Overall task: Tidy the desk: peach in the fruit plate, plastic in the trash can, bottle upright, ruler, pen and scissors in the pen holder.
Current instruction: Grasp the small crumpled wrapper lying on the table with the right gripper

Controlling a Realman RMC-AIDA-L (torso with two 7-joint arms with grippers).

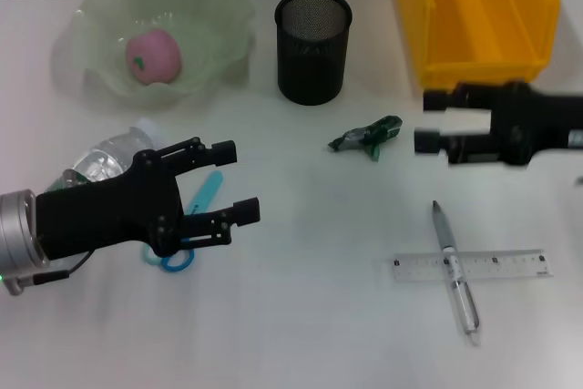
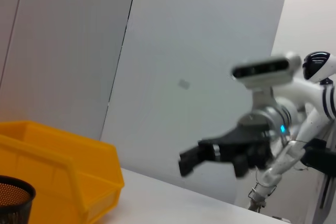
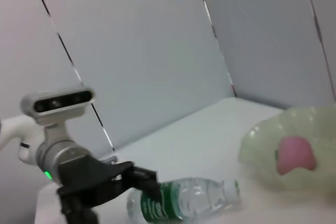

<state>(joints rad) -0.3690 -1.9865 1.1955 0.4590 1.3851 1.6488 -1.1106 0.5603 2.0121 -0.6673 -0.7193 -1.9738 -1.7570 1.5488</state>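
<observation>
While the head view looks down on the white table (image 1: 301,334), it shows these things.
Peach (image 1: 152,55): lying in the pale green fruit plate (image 1: 219,6), at about 11 o'clock on the table.
Pen holder (image 1: 312,46): black mesh, upright, at 12 o'clock, between the plate and the yellow bin (image 1: 478,15).
Plastic (image 1: 366,135): a crumpled green scrap near the table's centre, at 5 o'clock from the pen holder.
Bottle (image 1: 109,154): on its side at 9 o'clock, partly under the left arm.
Scissors (image 1: 187,230): blue handles, showing beneath the left gripper.
Pen (image 1: 455,271): lying across the ruler (image 1: 474,266), at 4 o'clock.
Left gripper (image 1: 235,181): fingers spread apart, holding nothing.
Right gripper (image 1: 431,120): at 2 o'clock, fingers parted, holding nothing, in front of the bin.

Left wrist view: the right gripper (image 2: 202,156) hangs above the table with its fingers apart; bin (image 2: 58,166) and pen holder (image 2: 13,195) stand beside each other.

Right wrist view: the left gripper (image 3: 143,179) is spread wide in front of the lying bottle (image 3: 189,199); the peach (image 3: 295,154) sits in the plate (image 3: 257,145).
</observation>
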